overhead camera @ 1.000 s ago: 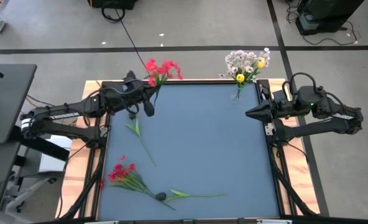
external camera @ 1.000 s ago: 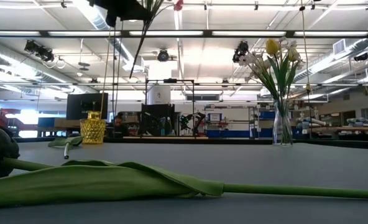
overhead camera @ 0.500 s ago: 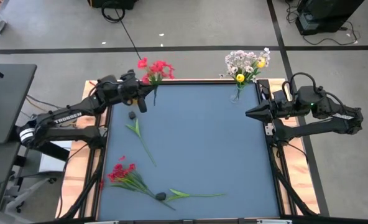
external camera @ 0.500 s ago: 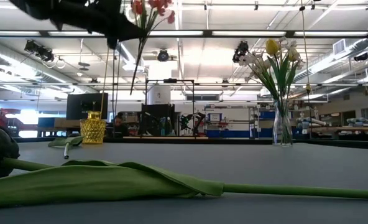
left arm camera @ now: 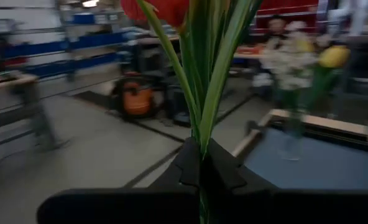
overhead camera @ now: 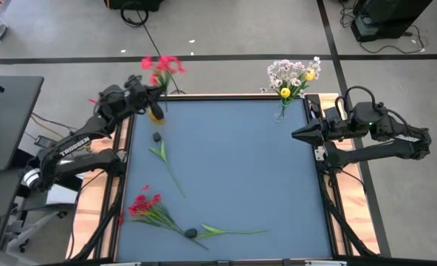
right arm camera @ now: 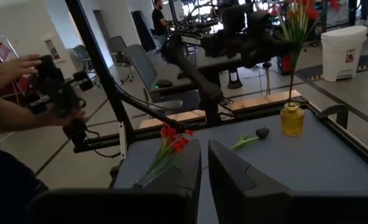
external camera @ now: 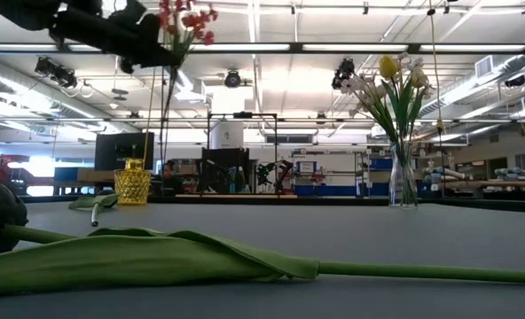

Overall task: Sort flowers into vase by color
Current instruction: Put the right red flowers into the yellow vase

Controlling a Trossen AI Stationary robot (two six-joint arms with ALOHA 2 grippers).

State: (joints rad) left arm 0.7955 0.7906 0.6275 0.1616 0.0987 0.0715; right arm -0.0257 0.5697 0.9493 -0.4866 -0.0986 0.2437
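My left gripper (overhead camera: 149, 100) is shut on a spray of red flowers (overhead camera: 159, 65) at the table's far left corner. It is just above the yellow vase (overhead camera: 156, 114). The spray's stems (external camera: 167, 89) hang down toward the yellow vase (right arm camera: 291, 118); whether they reach into its mouth I cannot tell. A clear vase (external camera: 403, 180) at the far right holds white and yellow flowers (overhead camera: 294, 74). On the table lie a red bunch (overhead camera: 145, 205), a green stem (overhead camera: 168, 168) and a dark bloom (overhead camera: 191, 233) on a leafy stem. My right gripper (overhead camera: 295, 134) waits slightly open at the right edge. My left gripper pinches the green stems (left arm camera: 202, 134) of the red flowers between its two fingers, below the blossoms (left arm camera: 156, 9). The fingers lie level and across the stems, coming from the table's near left. The spray stands upright and lifted clear, its blossoms above the fingers and its stem ends hanging below.
A small dark bloom (overhead camera: 157, 137) lies near the yellow vase. The table's raised frame (overhead camera: 226, 95) runs along the far edge. In the right wrist view a person's hands (right arm camera: 13, 71) hold a dark device beyond the table's left side.
My left gripper has swung toward the table's far left corner and sunk a little, carrying the red spray to above the yellow vase. The stems, slanted before, now hang nearly upright. The gripper has stayed shut on them.
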